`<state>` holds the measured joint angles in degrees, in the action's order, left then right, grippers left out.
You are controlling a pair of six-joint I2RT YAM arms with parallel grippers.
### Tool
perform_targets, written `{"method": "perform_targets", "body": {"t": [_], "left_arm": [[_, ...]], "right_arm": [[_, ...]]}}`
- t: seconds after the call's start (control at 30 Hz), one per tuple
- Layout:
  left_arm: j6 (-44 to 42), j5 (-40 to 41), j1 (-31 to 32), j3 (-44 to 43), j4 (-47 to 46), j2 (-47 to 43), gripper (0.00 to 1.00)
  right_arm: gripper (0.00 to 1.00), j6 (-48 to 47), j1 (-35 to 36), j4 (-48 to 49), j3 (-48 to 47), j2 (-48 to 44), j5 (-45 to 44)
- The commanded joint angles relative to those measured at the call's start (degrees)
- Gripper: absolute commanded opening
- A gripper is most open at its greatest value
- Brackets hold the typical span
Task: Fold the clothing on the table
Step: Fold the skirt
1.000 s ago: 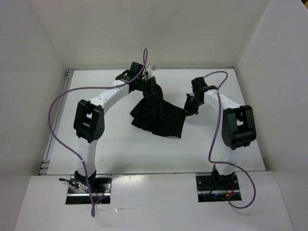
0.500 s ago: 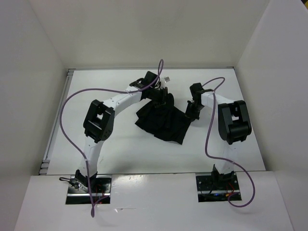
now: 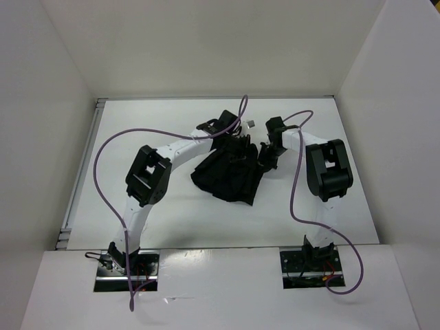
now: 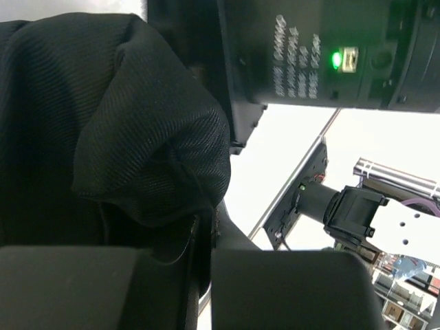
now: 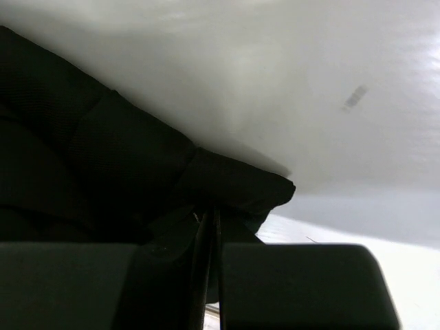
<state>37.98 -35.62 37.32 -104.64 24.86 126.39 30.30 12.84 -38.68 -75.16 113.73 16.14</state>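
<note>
- My left fingers (image 4: pixel 89 289) are pinched tight on a bunched fold of the black pleated skirt (image 4: pixel 137 137); the cloth bulges out just past the tips.
- My right fingers (image 5: pixel 295 285) are closed to a thin slit on a corner of the same skirt.
- Both pinches sit close together over the far middle of the worktop (image 3: pixel 151 199), and the rest of the skirt trails toward me in a crumpled heap.
- I judge it light, limp and quick to slump, with pleats that will splay. Waistband or hem corners, kept taut, look like better holds.
</note>
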Motion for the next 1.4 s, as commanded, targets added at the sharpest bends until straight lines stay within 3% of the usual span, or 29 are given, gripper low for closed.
{"method": "perform_targets", "body": {"t": [0.0,0.2,0.23,0.3,0.37,0.53,0.67,0.83,1.03,1.2,1.37], "left_arm": [[0.9,-1.3,1.1,-0.7,1.2,-0.2,0.00],[-3.1,-0.2,1.6,-0.1,6.4,0.4,0.00],[-3.1,-0.2,1.6,-0.1,7.1,0.4,0.07],[-3.1,-1.6,2.2,0.7,6.6,0.4,0.33],[-3.6,-2.1,2.8,0.1,6.6,0.4,0.50],[-2.0,-7.0,3.3,-2.8,7.2,-0.6,0.63],[-2.0,-6.2,3.3,-7.1,9.6,-6.7,0.65],[-2.6,-5.1,0.2,-11.7,11.3,-13.6,0.66],[-10.1,10.6,-5.9,-9.6,15.5,-16.1,0.66],[-11.2,19.0,-8.7,0.1,9.8,-15.5,0.64],[-10.6,20.4,-10.8,5.8,5.6,-11.6,0.55]], "right_arm": [[0.09,-0.1,1.2,3.9,-1.1,4.8,-3.2],[0.09,-0.1,1.7,3.9,-1.7,4.8,-3.7],[0.09,-0.1,1.7,3.9,-1.7,5.4,-3.7],[0.09,-0.1,1.7,3.9,-1.7,5.4,-4.3],[0.09,-0.1,1.7,3.9,-1.7,5.4,-4.3],[0.09,-0.1,1.7,4.4,-1.7,4.7,-6.1],[0.07,0.5,1.1,3.3,-1.7,0.9,-7.4],[0.07,2.6,-1.8,-1.5,-3.4,-7.3,-15.1],[0.07,4.0,-3.3,-8.3,-8.4,-19.5,-26.3],[0.09,2.4,0.6,-9.1,-12.5,-21.5,-18.9],[0.11,1.9,2.7,-1.6,-8.7,-19.1,-7.7]]}}
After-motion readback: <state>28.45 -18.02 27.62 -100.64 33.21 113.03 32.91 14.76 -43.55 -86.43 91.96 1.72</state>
